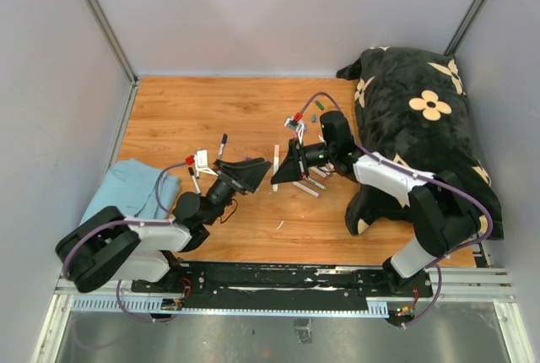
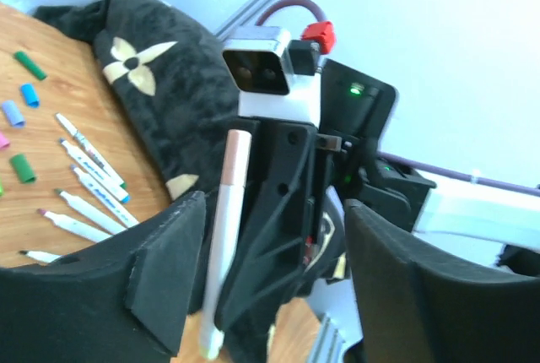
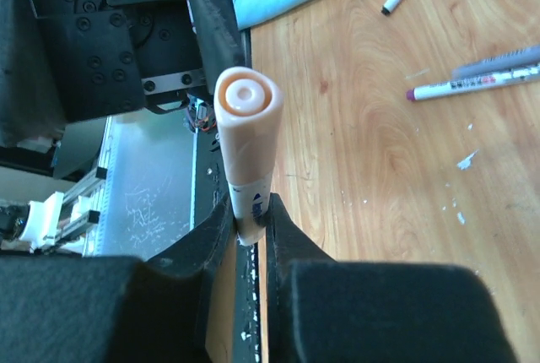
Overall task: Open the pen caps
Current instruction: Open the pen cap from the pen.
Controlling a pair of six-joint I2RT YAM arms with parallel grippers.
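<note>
Progress, L to R: by the blue cloth (image 1: 131, 190) a few pens (image 1: 202, 165) lie on the table (image 1: 169, 110). They're too small to say whether they're capped. Mid-table, one pen (image 1: 275, 167) is held up btwn the two arms w/ its peach cap (image 3: 247, 105) on, so that's the one in hand. Right of it is a row of bare pens (image 2: 84, 186), tips showing, so those are done. Past them the loose caps (image 2: 29, 65) (green, blue, lilac, pink) lie scattered on the wood near the black flowered pillow (image 1: 422, 118). My read is that most of the right-hand batch is done. At least one cap is left to pull, maybe more over by the cloth.

Grippers: the left gripper (image 2: 274, 211) is spread wide w/ nothing in it. The pen stands in the gap, close to one finger, but I can't tell if it touches. The right gripper (image 3: 249, 224) is pressed together on the pen's white barrel, low down, w/ the cap end sticking out free alongside the right gripper.

Next, I reckon, left has to close on the peach cap and pull straight off along the barrel while right holds firm. Main risk is the barrel slipping thru the right fingers instead of the cap letting go.
</note>
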